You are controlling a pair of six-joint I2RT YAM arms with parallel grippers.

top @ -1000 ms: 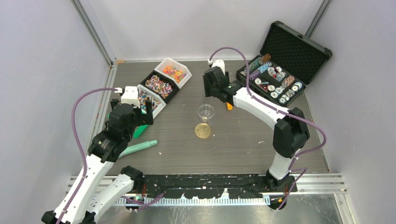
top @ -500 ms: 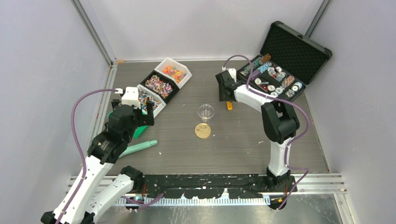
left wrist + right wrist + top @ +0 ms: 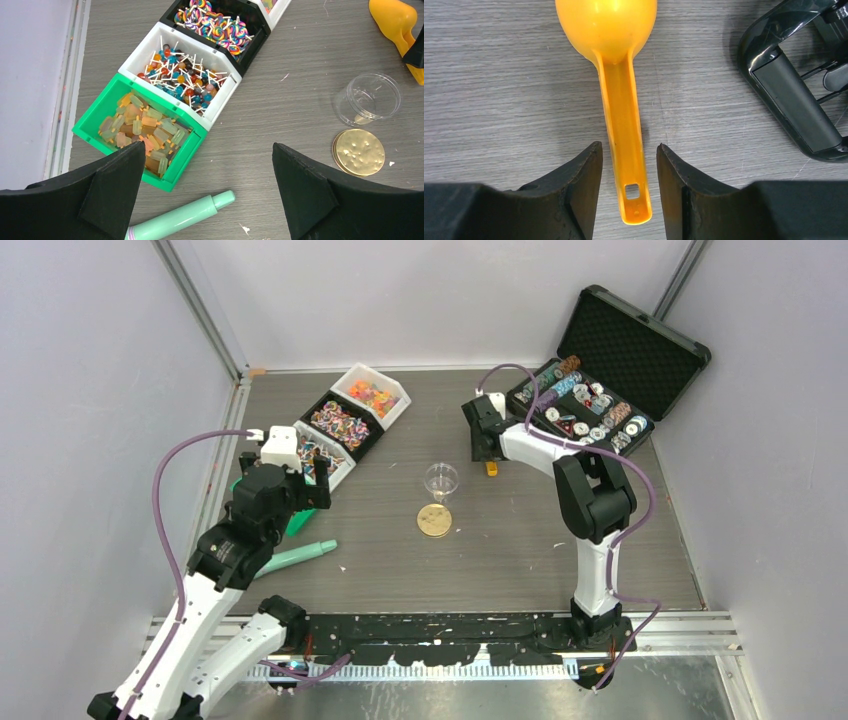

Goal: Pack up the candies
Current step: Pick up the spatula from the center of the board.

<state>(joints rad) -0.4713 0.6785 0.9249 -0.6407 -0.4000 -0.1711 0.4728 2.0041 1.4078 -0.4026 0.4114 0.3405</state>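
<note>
Right gripper: fingers apart, straddling the handle of the orange scoop, with a narrow gap on either side. Left gripper: fingers spread wide, holding nothing, above the green bin. The candies lie in bins at ten o'clock from the clear cup.

In the top view the scoop is nearly all hidden behind the right gripper. The green bin lies mostly under the left arm.

In the right wrist view the scoop's bowl runs off the top edge, and the case handle is cut off at right.

In the left wrist view the pen leaves the bottom edge.
</note>
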